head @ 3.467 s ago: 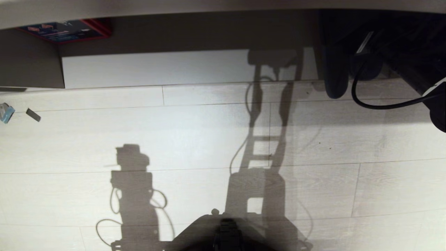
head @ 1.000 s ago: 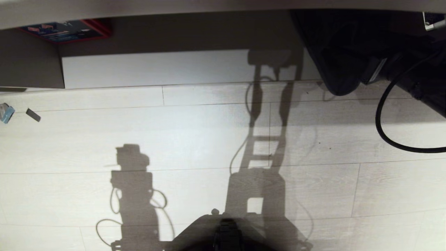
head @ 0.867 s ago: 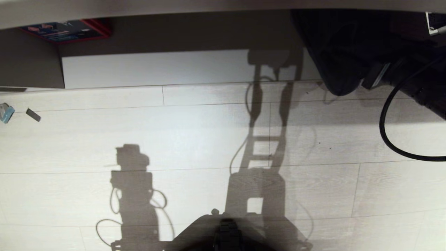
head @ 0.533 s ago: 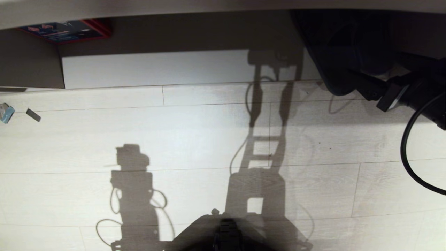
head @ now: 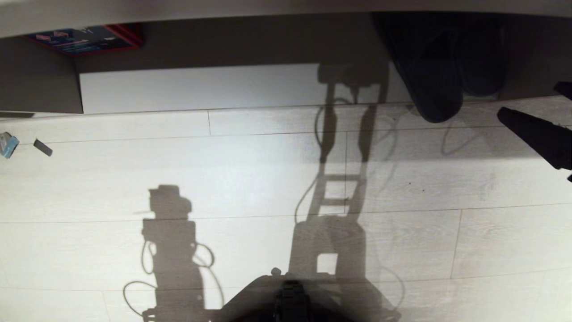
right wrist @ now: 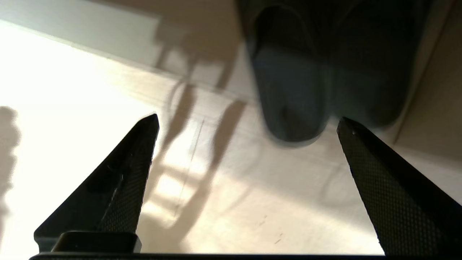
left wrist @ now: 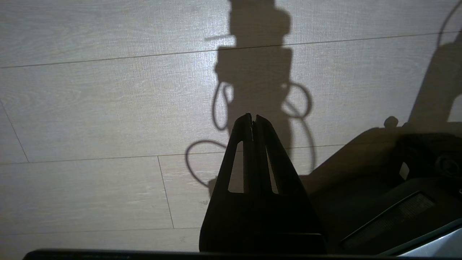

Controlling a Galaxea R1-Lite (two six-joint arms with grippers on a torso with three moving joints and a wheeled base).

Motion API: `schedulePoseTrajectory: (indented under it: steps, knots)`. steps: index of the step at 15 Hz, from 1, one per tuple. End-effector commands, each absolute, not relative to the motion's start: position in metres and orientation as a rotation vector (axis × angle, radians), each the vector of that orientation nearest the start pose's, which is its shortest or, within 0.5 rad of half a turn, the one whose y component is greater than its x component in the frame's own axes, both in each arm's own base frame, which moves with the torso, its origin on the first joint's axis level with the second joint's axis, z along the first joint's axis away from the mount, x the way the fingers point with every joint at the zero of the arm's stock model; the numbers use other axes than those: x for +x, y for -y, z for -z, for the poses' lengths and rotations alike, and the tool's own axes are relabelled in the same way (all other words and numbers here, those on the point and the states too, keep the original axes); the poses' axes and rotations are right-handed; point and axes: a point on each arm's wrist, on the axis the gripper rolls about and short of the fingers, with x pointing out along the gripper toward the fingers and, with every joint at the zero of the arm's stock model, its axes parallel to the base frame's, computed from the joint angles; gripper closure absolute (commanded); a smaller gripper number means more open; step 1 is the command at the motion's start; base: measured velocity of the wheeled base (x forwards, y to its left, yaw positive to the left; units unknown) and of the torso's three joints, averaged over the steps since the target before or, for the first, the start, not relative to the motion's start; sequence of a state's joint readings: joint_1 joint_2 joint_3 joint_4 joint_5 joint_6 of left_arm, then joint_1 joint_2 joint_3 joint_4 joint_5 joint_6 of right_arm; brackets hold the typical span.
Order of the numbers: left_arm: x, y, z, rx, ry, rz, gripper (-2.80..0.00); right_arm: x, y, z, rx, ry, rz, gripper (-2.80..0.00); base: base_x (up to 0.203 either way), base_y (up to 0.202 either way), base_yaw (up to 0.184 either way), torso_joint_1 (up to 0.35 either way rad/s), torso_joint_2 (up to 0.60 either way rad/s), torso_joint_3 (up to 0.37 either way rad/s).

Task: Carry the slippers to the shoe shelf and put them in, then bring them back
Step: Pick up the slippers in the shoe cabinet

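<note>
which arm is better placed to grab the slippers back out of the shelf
Right, probably. The right gripper stands open and empty, facing the slippers in the shoe shelf. The left gripper is shut, pointing at bare floor.

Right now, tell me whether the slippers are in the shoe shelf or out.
Mostly in. The slippers sit side by side in the shoe shelf, one end overhanging the front edge; the open right gripper holds nothing.

Floor [head: 250, 179] in front of me is pale wood-look planks. The shoe shelf [head: 223, 87] has a pale bottom board sitting right at floor level, and the slippers [head: 442, 76] lie on it side by side, one heel poking over the edge. Two small bits [head: 27, 145] lie on the floor far left.
</note>
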State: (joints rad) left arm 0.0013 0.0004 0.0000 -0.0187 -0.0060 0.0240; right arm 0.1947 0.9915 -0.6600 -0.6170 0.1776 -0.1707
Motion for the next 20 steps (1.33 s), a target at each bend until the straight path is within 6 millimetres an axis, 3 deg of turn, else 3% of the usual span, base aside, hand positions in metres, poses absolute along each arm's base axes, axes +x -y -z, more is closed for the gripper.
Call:
schedulePoseTrajectory:
  steps: [1,10,16,20]
  knots:
    - [-0.022,0.000,-0.075,0.025,0.012,0.004,0.00,0.080,-0.020,-0.300,-0.135,0.367,-0.355,0.00,0.000,0.000,0.000,0.000,0.00,0.000]
    - [-0.022,0.000,-0.075,0.025,0.011,0.004,0.00,0.017,-0.006,-0.283,-0.146,0.354,-0.247,0.00,0.000,0.000,0.000,0.000,0.00,0.000]
    - [-0.022,0.000,-0.075,0.025,0.011,0.003,0.00,0.001,-0.004,-0.267,-0.116,0.344,-0.212,0.00,0.000,0.000,0.000,0.000,0.00,0.000]
    - [-0.022,0.000,-0.075,0.025,0.011,0.004,0.00,-0.024,-0.006,-0.251,-0.114,0.359,-0.170,0.00,0.000,0.000,0.000,0.000,0.00,0.000]
